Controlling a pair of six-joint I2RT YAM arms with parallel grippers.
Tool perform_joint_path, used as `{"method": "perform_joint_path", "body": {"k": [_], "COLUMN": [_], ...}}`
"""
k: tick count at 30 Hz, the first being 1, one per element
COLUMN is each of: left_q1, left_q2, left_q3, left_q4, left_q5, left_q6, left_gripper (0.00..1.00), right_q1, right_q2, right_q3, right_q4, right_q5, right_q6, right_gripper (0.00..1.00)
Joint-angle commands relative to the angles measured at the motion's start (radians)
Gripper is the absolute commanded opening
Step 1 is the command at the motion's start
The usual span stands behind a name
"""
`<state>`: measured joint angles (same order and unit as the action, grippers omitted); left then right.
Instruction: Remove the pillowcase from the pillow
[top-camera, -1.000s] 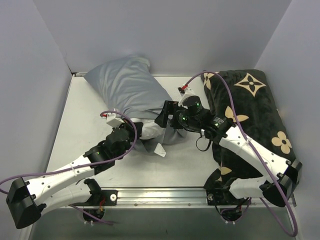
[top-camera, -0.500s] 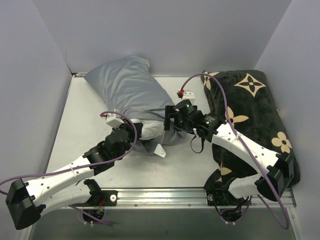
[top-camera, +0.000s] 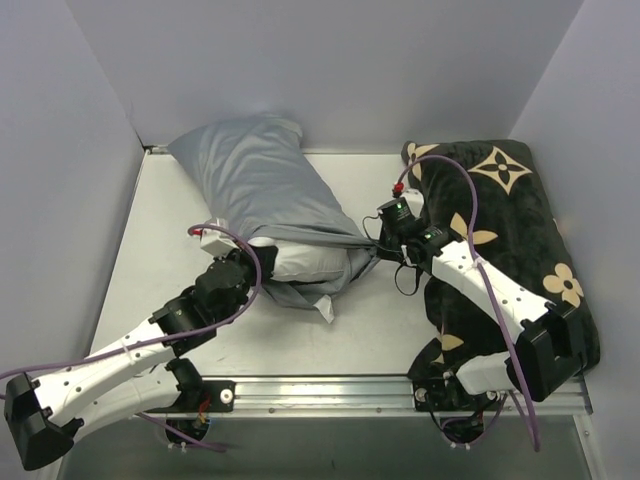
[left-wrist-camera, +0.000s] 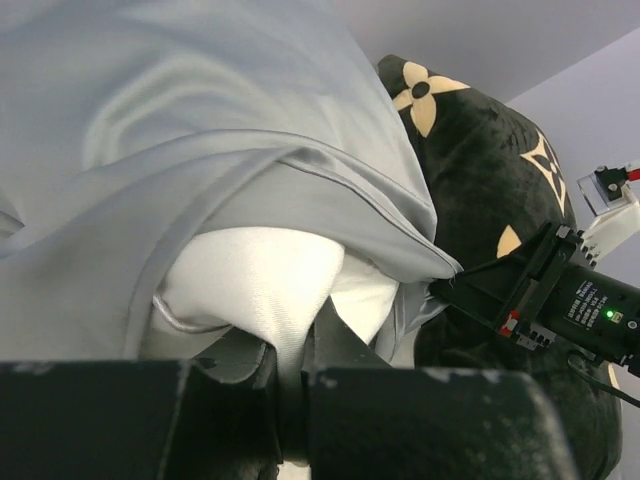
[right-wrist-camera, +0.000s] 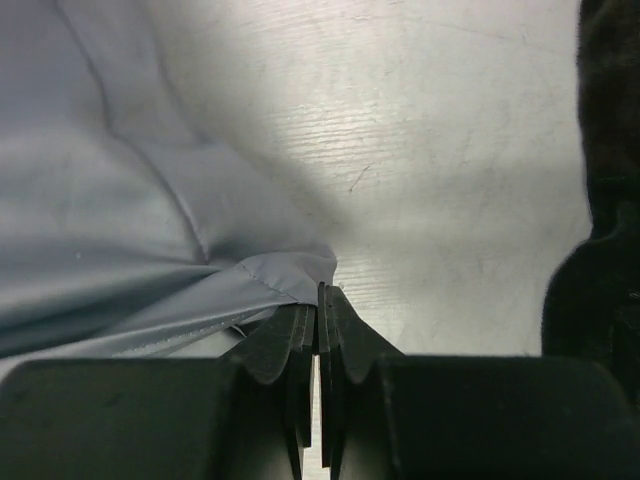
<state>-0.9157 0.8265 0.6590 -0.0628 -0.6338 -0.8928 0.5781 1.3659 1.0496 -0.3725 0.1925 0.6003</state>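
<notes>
Grey table (top-camera: 150, 270), walled in, pillowcase (top-camera: 255, 185) lying mid-left: right pincer (right-wrist-camera: 318, 292) clamped on its hem, left pincer (left-wrist-camera: 292, 385) pinched the white pillow (left-wrist-camera: 255, 290) poking out. Peeling step, I reckoned; next, they'd need pulling apart without slipping.

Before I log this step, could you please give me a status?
Left gripper shut on pillow. Right gripper shut on pillowcase hem. Pillow end exposed. Black cushion close alongside.

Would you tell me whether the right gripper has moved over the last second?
Yes: the right gripper shifted right, toward the black flower-patterned cushion.
</notes>
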Motion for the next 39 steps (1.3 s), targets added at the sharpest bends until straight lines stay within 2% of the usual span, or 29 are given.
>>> {"method": "perform_joint_path", "body": {"k": [1,7,11,16,19,20,23,26,32,36,39], "left_q1": [0.001,0.001,0.001,0.0,-0.002,-0.002,-0.003,-0.005,-0.009,-0.012,-0.015], "left_q2": [-0.067,-0.079,-0.112,-0.116,-0.102,-0.099,-0.084,-0.069,-0.032,-0.01,0.0], "left_q3": [0.076,0.099,0.106,0.131,0.143,0.149,0.148,0.142,0.152,0.185,0.202], "left_q4": [0.026,0.011,0.0,0.001,0.003,0.003,0.014,0.032,0.084,0.093,0.095], "left_q5": [-0.06,-0.058,-0.06,-0.046,-0.041,-0.04,-0.033,-0.033,-0.032,-0.03,-0.026], "left_q6": [0.02,0.029,0.028,0.028,0.028,0.031,0.031,0.023,0.026,0.038,0.043], "left_gripper": [0.0,0.0,0.0,0.0,0.0,0.0,0.0,0.0,0.0,0.0,0.0], "right_q1": [-0.056,-0.092,-0.214,-0.192,-0.178,-0.176,-0.17,-0.161,-0.109,0.053,0.084], "right_q2": [-0.03,-0.008,0.068,0.186,0.208,0.184,0.112,-0.034,-0.302,-0.298,-0.24], "right_q3": [-0.033,-0.071,-0.066,0.015,0.014,0.009,-0.043,-0.12,-0.249,-0.231,-0.244], "right_q4": [-0.014,0.038,0.09,0.126,0.156,0.156,0.161,0.153,0.145,0.15,0.17], "right_q5": [0.003,-0.03,-0.152,-0.232,-0.295,-0.297,-0.317,-0.3,-0.246,-0.196,-0.168], "right_q6": [0.009,0.004,0.007,0.0,0.001,0.004,0.01,0.038,0.134,0.121,0.138], "right_gripper": [0.0,0.0,0.0,0.0,0.26,0.45,0.65,0.72,0.73,0.79,0.79]}}
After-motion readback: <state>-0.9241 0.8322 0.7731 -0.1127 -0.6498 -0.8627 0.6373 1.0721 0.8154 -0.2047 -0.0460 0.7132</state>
